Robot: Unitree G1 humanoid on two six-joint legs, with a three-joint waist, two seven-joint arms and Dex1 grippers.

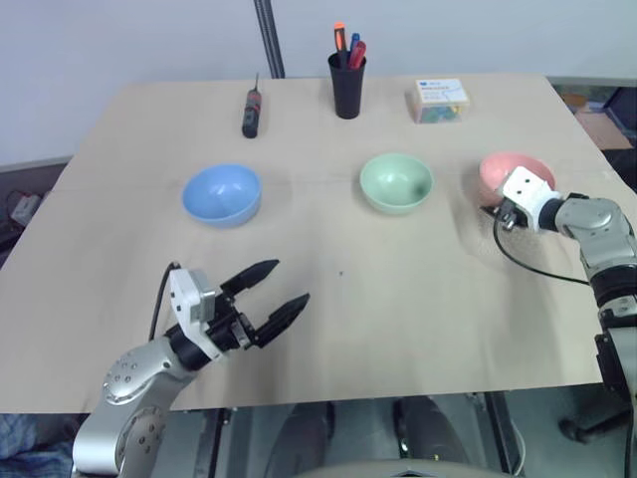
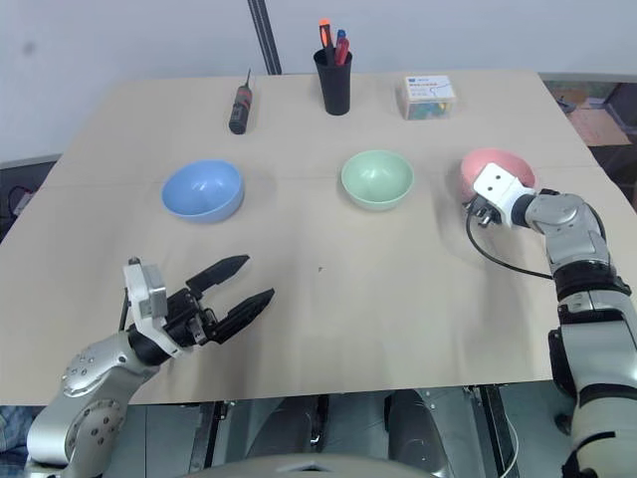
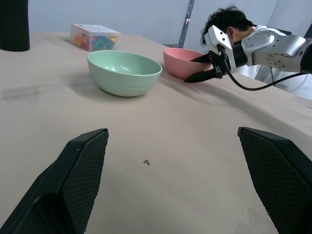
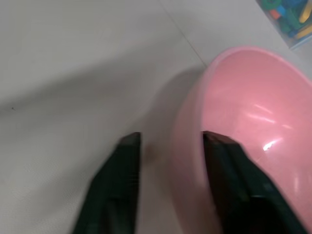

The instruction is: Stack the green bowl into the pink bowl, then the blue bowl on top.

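Left gripper [image 1: 267,291] spread wide, idle; right gripper [image 4: 170,161] straddling pink bowl [image 4: 253,122] rim — light, stiff, slick plastic, best pinched there

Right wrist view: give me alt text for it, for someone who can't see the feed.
The right gripper straddles the near rim of the pink bowl, one black finger inside and one outside the wall; a gap shows beside the outer finger. The bowl sits upright on the pale table, with a clear box of colourful pieces beyond it.
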